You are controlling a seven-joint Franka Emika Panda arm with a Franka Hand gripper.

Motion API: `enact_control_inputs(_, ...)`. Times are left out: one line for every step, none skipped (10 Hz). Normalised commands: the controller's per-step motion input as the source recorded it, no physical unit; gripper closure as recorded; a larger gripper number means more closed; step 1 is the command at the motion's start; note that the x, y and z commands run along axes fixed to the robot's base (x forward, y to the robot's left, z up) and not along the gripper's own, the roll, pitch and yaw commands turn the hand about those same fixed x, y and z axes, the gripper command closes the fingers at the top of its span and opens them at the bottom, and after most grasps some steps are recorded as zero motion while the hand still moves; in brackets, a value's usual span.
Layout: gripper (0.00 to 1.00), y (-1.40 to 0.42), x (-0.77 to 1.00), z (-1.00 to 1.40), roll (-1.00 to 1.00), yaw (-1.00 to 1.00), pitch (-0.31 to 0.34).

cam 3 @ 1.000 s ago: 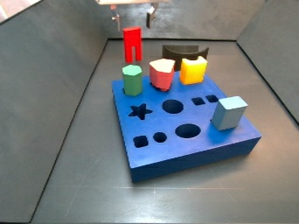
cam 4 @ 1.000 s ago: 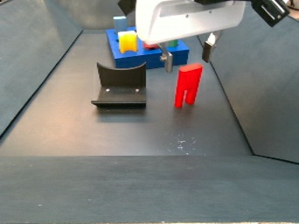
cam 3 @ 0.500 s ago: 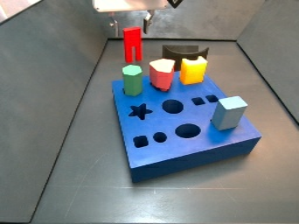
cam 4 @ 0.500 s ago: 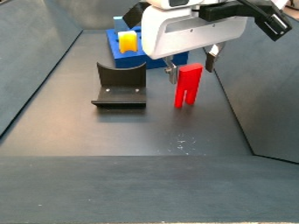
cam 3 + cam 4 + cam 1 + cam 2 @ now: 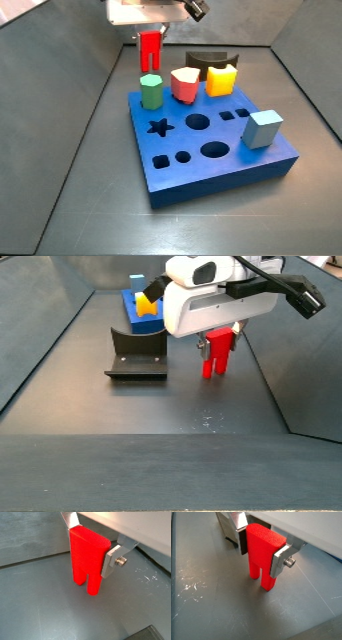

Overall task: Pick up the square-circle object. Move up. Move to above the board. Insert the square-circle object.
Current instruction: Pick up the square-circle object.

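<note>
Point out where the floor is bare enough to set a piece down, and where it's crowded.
Bare floor lies in front of the fixture and the square-circle object. The board has bare floor on both sides. Crowded: the claw straddles the square-circle object, and the board's back edge carries a row of pieces.

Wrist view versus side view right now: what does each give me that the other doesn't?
Only a wrist view shows up close the tool fingers flanking the square-circle object, notch down, standing on the floor. Only a side view shows the board, its green prism and the fixture. Both show the red piece upright under the tool, off the board.
</note>
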Motion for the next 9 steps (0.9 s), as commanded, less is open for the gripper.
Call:
enact_control_inputs(1.00,0.00,0.00,0.00,0.00,0.00,0.000)
enact_control_inputs(1.00,0.00,0.00,0.00,0.00,0.00,0.000)
enact_control_inputs(1.00,0.00,0.00,0.00,0.00,0.00,0.000)
enact_control_inputs(1.00,0.00,0.00,0.00,0.00,0.00,0.000)
enact_control_inputs(1.00,0.00,0.00,0.00,0.00,0.00,0.000)
enact_control_inputs(1.00,0.00,0.00,0.00,0.00,0.00,0.000)
enact_control_inputs(1.00,0.00,0.00,0.00,0.00,0.00,0.000)
enact_control_inputs(1.00,0.00,0.00,0.00,0.00,0.00,0.000)
enact_control_inputs(1.00,0.00,0.00,0.00,0.00,0.00,0.000)
